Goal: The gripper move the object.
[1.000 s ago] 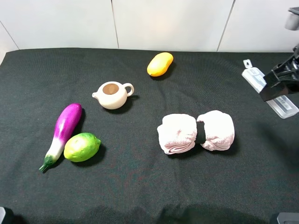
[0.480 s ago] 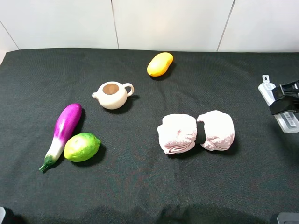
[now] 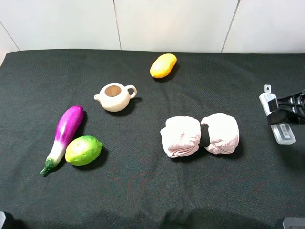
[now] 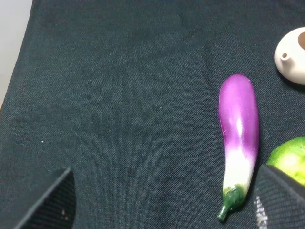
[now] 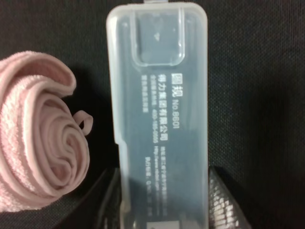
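At three o'clock on the worktop, a clear plastic case is clenched by the right pincer. Light, rigid, slick; best gripped across its narrow sides. Left pincer stands released.

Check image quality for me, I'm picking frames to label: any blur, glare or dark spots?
Exterior high: sharp, even light, soft shadows beside the teapot. Left wrist: eggplant crisp with a mild sheen. Right wrist: the case is close, its print soft.
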`<action>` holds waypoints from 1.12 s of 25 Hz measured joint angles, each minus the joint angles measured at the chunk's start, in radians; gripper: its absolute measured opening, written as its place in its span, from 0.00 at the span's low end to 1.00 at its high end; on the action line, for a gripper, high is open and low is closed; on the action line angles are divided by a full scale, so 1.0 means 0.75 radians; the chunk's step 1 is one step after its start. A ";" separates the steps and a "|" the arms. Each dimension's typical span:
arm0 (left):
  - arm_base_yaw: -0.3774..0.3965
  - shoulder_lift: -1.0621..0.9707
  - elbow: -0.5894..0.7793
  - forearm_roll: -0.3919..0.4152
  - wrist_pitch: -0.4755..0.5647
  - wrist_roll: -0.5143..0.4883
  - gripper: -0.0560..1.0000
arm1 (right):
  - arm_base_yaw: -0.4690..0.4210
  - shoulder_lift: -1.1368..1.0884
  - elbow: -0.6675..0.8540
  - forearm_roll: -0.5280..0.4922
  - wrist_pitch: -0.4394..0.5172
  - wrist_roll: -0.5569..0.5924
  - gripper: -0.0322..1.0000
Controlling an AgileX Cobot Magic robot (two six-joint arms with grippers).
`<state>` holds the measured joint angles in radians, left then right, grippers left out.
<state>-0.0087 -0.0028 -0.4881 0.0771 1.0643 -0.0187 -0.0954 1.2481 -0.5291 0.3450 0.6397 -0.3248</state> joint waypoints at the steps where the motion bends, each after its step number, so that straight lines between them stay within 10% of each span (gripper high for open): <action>1: 0.000 0.000 0.000 0.000 0.000 0.000 0.80 | 0.000 0.000 0.005 0.000 -0.007 0.000 0.32; 28: 0.000 0.000 0.000 0.000 0.000 0.000 0.80 | 0.000 0.403 0.010 -0.002 -0.128 0.080 0.32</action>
<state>-0.0087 -0.0028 -0.4881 0.0771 1.0643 -0.0187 -0.0954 1.5504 -0.5218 0.3436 0.5440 -0.2646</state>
